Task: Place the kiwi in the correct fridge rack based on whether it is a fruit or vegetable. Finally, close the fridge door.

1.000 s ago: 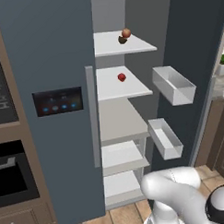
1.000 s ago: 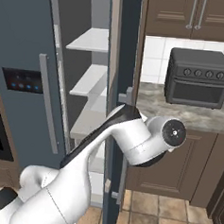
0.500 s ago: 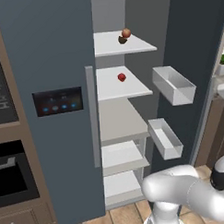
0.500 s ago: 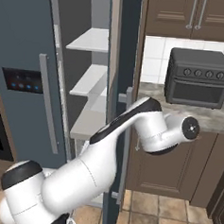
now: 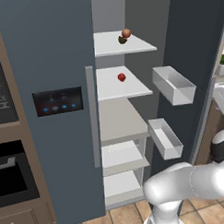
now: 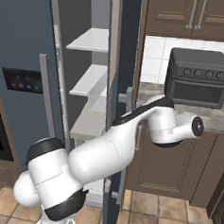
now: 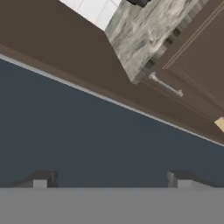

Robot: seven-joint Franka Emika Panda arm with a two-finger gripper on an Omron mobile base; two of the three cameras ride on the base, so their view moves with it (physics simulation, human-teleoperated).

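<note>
- Kitchen cabinetry in dark brown wood frames a tall slate-blue fridge, with tan floor tiles (image 6: 173, 217) below and white wall tiles (image 6: 156, 53) behind the counter.
- Standing wide open, the fridge door (image 5: 197, 59) swings out to the right of the grey interior in the left base view; in the right base view it is seen edge-on (image 6: 124, 62).
- Beside it, the shut door with the dark display panel (image 5: 58, 101) carries a long pale bar handle (image 5: 92, 117).
- White arm links (image 6: 106, 156) reach from the base around to the outer side of the open door.
- A speckled stone counter (image 6: 217, 119) holds a dark toaster oven (image 6: 201, 77) to the right of the fridge.
- Two pale door bins hang on the inner face of the open door, an upper one (image 5: 173, 85) and a lower one (image 5: 165, 138).
- Flat white shelves span the interior; the top fridge rack (image 5: 122, 45) bears the kiwi (image 5: 122, 40) touching an orange-red fruit (image 5: 126, 33) just behind it.
- On the shelf below (image 5: 119, 83) sits a small red fruit (image 5: 121, 77), alone.
- In the hand view the gripper (image 7: 111, 181) faces the slate-blue door panel (image 7: 87, 140) close up, its two fingertips (image 7: 41, 181) set wide apart with nothing between them.
- A thin cabinet handle (image 7: 166, 84) shows past the door edge in that view.
</note>
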